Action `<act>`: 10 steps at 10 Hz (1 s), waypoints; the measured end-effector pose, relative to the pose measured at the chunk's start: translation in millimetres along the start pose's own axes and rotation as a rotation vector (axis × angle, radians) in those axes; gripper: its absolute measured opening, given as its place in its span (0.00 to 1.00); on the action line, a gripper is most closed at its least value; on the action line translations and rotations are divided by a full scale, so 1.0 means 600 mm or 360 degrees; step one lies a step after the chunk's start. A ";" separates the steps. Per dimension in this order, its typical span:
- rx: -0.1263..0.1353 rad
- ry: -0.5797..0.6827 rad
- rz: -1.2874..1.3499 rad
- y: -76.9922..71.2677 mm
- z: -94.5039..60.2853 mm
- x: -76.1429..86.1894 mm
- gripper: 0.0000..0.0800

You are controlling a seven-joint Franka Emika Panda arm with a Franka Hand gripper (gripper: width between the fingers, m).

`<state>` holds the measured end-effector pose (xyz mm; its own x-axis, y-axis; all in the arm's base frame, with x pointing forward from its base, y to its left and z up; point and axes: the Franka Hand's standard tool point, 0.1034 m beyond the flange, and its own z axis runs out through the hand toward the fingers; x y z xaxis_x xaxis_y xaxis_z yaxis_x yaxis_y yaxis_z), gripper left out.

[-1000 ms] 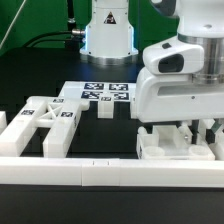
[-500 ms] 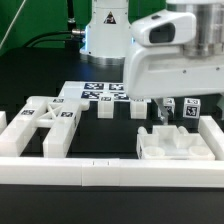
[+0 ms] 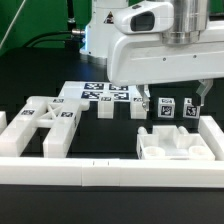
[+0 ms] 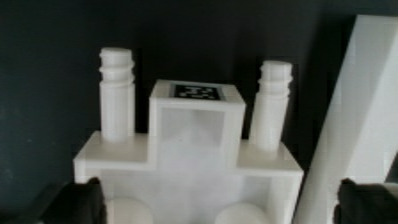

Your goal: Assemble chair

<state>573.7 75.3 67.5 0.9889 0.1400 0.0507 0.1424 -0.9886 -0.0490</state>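
Observation:
The chair's notched block [image 3: 172, 145] lies at the front on the exterior view's right, against the border rail. In the wrist view it [image 4: 196, 150] shows a tag and two ridged posts. My gripper [image 3: 174, 97] hangs open and empty above it, with its fingers [image 4: 71, 205] wide on either side and clear of the block. The X-braced frame [image 3: 45, 120] lies on the exterior view's left. Two cube-ended pegs [image 3: 166, 108] stand behind the notched block. Two small white blocks [image 3: 105, 110] stand in the middle.
The marker board [image 3: 100, 92] lies flat behind the small blocks. Long white border rails [image 3: 110, 170] run along the front and the sides; one shows in the wrist view [image 4: 356, 110]. The robot base [image 3: 105, 35] stands at the back.
My gripper has risen from around the notched block and shifted toward the exterior view's left. The block stays on the table.

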 end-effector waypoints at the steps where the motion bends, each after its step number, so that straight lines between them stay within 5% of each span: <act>1: -0.0001 0.0003 0.0005 0.002 0.001 -0.003 0.81; 5: -0.0030 -0.0012 0.0073 0.043 0.021 -0.112 0.81; 10: -0.0020 -0.0108 0.0063 0.041 0.026 -0.127 0.81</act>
<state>502.3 41.0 46.9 0.9944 0.1038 -0.0190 0.1031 -0.9940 -0.0369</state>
